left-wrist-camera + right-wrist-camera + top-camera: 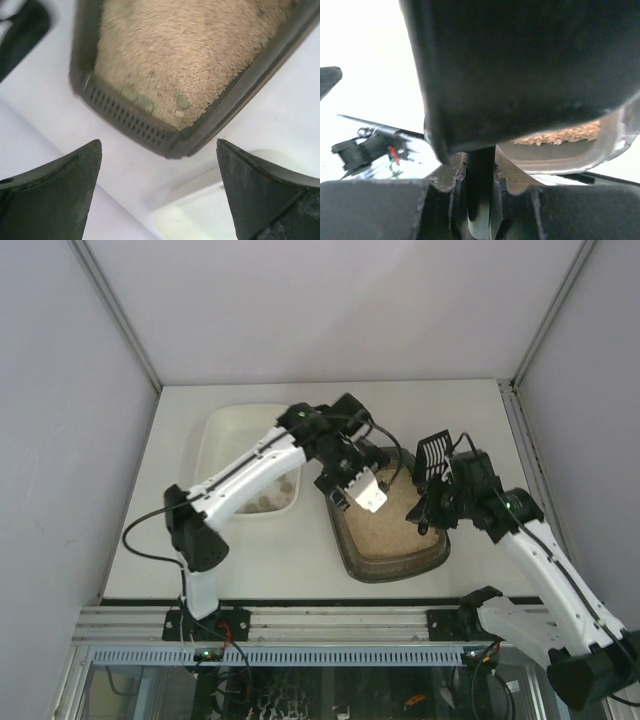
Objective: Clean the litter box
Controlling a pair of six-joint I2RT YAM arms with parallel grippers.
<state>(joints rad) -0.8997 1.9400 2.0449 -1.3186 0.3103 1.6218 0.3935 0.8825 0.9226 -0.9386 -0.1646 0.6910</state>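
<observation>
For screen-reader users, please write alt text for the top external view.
From above: a dark litter box of beige litter on a white table. The right gripper holds a black slotted scoop at the box's far right side; the left gripper, open, hangs over its far end. A white tray lies to the left.

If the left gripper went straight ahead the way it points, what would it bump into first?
Probably the litter box. Its dark rim sits straight ahead of the open left gripper, though the depth is hard to judge.
</observation>
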